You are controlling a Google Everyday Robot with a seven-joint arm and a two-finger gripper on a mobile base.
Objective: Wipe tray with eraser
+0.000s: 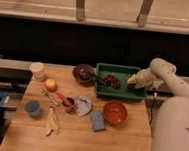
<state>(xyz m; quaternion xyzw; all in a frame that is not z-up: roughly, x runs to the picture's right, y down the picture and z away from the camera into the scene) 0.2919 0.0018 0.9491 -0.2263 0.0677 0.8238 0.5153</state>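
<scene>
Camera view, near to far: nearest sat my white body, then bare wood of the table (76, 141). Next came a yellow peel-like scrap (52, 122) and a blue sponge (97, 120). Beside that, an orange bowl (114, 112), a blue cup (32, 107), a crumpled grey wrapper (82, 105) and a red-handled tool (61, 97). Further back: apple (50, 85), white cup (37, 70), dark bowl (82, 72).

Farthest was the green tray (117, 92), with a pile of small dark red-brown pieces inside it at mid-floor, though their form was hard to make out. My gripper (132, 83) hung at the tray's right end, over the inside near the right rim, claw pinched together, apparently on the eraser. The dark pieces lay apart from it, toward the left.

Step, as I judged: holding the eraser in the tray. Next move called for keeping the claw shut on the eraser and dragging it across the tray floor.
</scene>
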